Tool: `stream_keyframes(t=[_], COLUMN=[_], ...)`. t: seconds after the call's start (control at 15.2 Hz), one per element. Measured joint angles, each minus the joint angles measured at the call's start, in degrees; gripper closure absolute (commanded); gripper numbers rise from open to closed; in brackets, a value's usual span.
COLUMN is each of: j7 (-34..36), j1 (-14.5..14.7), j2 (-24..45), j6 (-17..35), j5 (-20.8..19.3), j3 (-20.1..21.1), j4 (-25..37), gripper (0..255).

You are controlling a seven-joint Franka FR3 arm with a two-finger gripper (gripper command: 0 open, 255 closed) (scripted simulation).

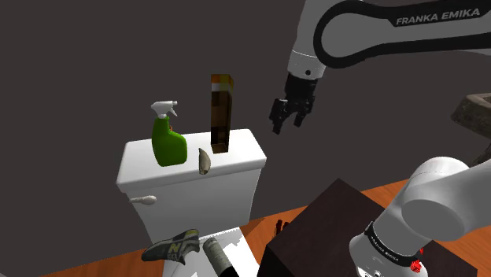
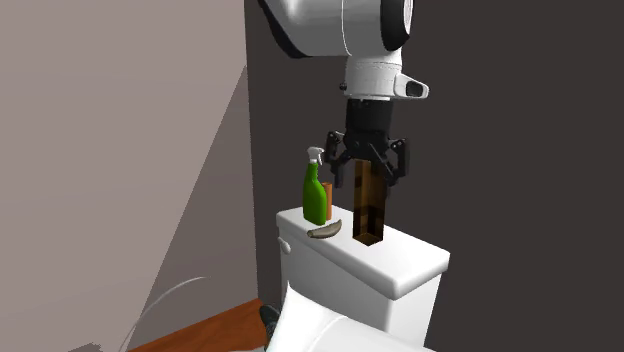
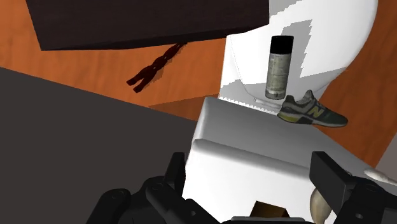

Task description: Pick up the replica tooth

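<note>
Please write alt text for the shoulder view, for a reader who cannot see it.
The open black gripper hangs above a white toilet tank, toward the view's right. On its lid stand a green spray bottle and a tall brown block, with the small grey replica tooth at the front edge between them.

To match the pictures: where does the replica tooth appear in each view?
Shoulder view: the replica tooth lies on the toilet tank, left of the brown box.
Second exterior view: the tooth lies left of that box.
Wrist view: probably the beige shape beside the box.
Shared landmark: the brown box.
</note>
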Motion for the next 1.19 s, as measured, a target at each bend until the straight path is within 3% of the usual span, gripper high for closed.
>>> stream_keyframes(t=[0.4, 0.66, 0.92, 1.19], j7=[11.58, 19.90, 29.86, 39.13], j1=[-1.18, -2.13, -2.30, -0.66], j2=[12.25, 20.72, 31.74, 42.87], j6=[6.93, 9.98, 11.90, 12.64], j5=[-1.49, -4.82, -10.86, -17.90], j3=[7.47, 11.55, 15.01, 15.87], j4=[5.53, 10.45, 18.09, 26.05], gripper=[0, 0, 0, 0])
